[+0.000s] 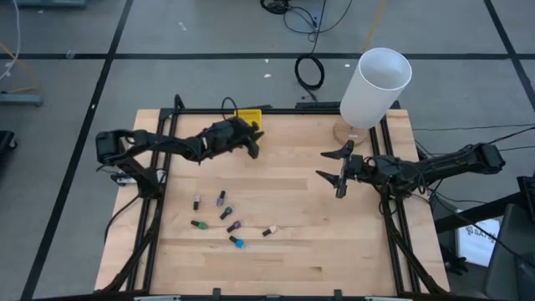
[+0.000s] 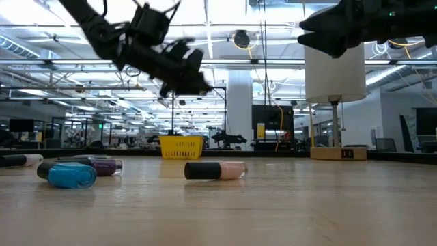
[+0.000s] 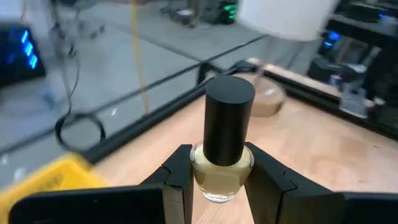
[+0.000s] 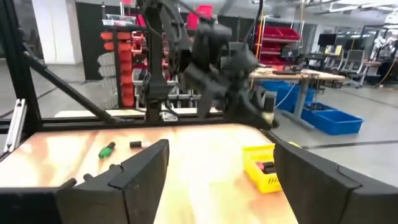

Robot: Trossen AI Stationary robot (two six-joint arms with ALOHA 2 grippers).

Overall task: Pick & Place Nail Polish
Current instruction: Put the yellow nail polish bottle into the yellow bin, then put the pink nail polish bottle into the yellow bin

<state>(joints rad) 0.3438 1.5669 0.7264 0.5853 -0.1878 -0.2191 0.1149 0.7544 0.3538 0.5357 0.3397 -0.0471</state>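
Pinching a pale nail polish bottle [image 3: 222, 163] between its fingers, the left gripper [image 1: 251, 140] hangs beside the yellow bin [image 1: 249, 116]. The right gripper [image 1: 333, 167] hovers spread wide, empty, near the white lamp [image 1: 375, 87]. Seven more bottles [image 1: 221, 199] lie scattered on the table [image 1: 292, 251].
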